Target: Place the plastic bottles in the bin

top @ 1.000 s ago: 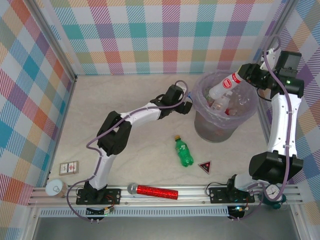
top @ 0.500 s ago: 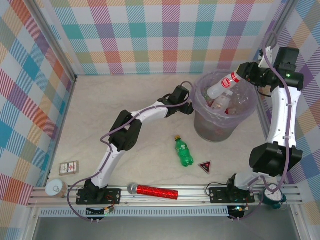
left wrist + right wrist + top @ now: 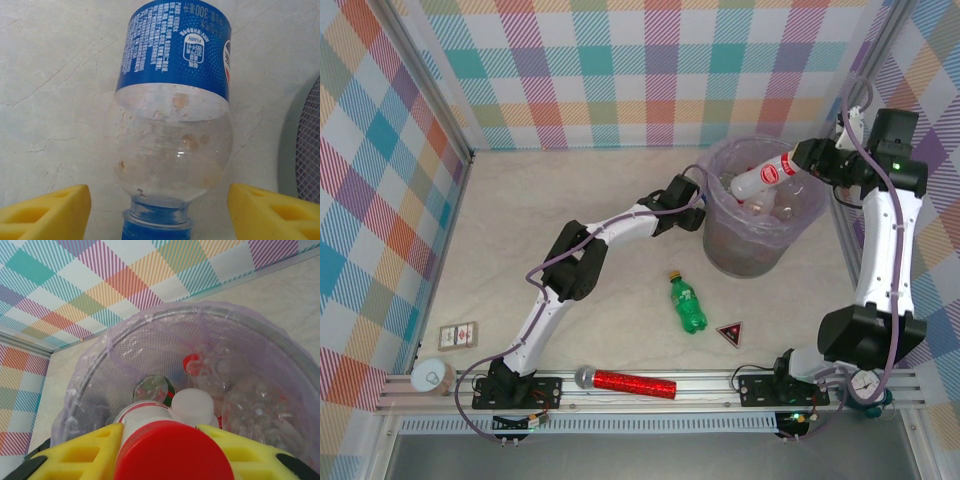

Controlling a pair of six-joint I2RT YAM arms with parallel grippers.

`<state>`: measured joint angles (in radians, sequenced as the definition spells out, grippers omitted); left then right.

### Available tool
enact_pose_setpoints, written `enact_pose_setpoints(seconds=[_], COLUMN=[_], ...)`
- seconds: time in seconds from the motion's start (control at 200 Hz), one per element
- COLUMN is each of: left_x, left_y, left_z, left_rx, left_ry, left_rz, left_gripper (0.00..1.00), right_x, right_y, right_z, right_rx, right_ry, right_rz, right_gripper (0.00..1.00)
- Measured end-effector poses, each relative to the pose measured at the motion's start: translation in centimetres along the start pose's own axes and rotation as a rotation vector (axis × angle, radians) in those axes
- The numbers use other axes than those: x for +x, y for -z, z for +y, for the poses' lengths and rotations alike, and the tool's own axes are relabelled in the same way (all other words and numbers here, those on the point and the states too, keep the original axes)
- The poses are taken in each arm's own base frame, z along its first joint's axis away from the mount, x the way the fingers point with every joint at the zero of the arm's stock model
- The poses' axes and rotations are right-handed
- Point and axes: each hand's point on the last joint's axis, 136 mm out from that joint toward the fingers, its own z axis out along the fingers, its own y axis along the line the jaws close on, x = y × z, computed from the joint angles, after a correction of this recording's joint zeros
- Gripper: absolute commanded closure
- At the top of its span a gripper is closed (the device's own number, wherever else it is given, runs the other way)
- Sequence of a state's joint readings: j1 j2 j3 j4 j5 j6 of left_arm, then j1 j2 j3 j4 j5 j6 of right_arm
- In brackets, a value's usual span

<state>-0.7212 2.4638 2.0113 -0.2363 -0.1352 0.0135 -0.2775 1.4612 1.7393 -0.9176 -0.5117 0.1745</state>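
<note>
**Mia:** How far had the robot got with the bottles?

**Tom:** Quite far. A heap of clear bottles [image 3: 250, 405] lay inside the bin [image 3: 720, 250], which stood at the far right of the table [image 3: 570, 200].

**Mia:** What was the right gripper [image 3: 808, 157] doing?

**Tom:** It was squeezed tight on a red-capped bottle [image 3: 767, 172], gripping it near the cap. The bottle hung over the open top of the bin, tilted, with its bottom end pointing down and left. It had not dropped in.

**Mia:** And the left gripper [image 3: 159, 200]?

**Tom:** It was low over the table, just left of the bin. A blue-labelled bottle [image 3: 172, 135] lay there, cap end towards the gripper. The yellow fingers [image 3: 45, 210] sat one on each side of it, mostly open. I could see gaps, so I don't think they were pinching it yet.

**Mia:** Was anything else left out?

**Tom:** Yes, a green bottle [image 3: 687, 302] lay alone in the middle of the table, nearer than the bin, and no gripper was by it.

**Mia:** So three to go?

**Tom:** That's my guess: one to drop, one to grab, one to fetch. (The red glittery microphone [image 3: 623, 382] and the dark triangle [image 3: 729, 332] near the front were not bottles, so they could stay.)
</note>
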Motion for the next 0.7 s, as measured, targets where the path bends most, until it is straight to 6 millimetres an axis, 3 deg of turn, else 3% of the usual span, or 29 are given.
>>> enact_pose_setpoints(seconds=[0.195, 0.46, 0.555, 0.7], left_x=[-0.1, 1.4, 2.3, 3.1], left_y=[0.0, -0.6, -0.9, 0.0], left_z=[0.1, 0.6, 0.8, 1.1], left_rx=[-0.008, -0.035, -0.041, -0.043], left_ry=[-0.002, -0.001, -0.002, 0.001], left_rz=[-0.003, 0.012, 0.016, 0.006], left_gripper=[0.44, 0.57, 0.60, 0.62], right_x=[0.3, 0.9, 0.1, -2.8], right_y=[3.1, 3.6, 4.0, 4.3], right_z=[0.5, 0.5, 0.9, 2.5], right_rx=[0.026, 0.043, 0.039, 0.020], right_ry=[-0.001, -0.007, 0.016, 0.099], right_rz=[-0.043, -0.029, -0.053, -0.101], right_gripper=[0.61, 0.62, 0.62, 0.62])
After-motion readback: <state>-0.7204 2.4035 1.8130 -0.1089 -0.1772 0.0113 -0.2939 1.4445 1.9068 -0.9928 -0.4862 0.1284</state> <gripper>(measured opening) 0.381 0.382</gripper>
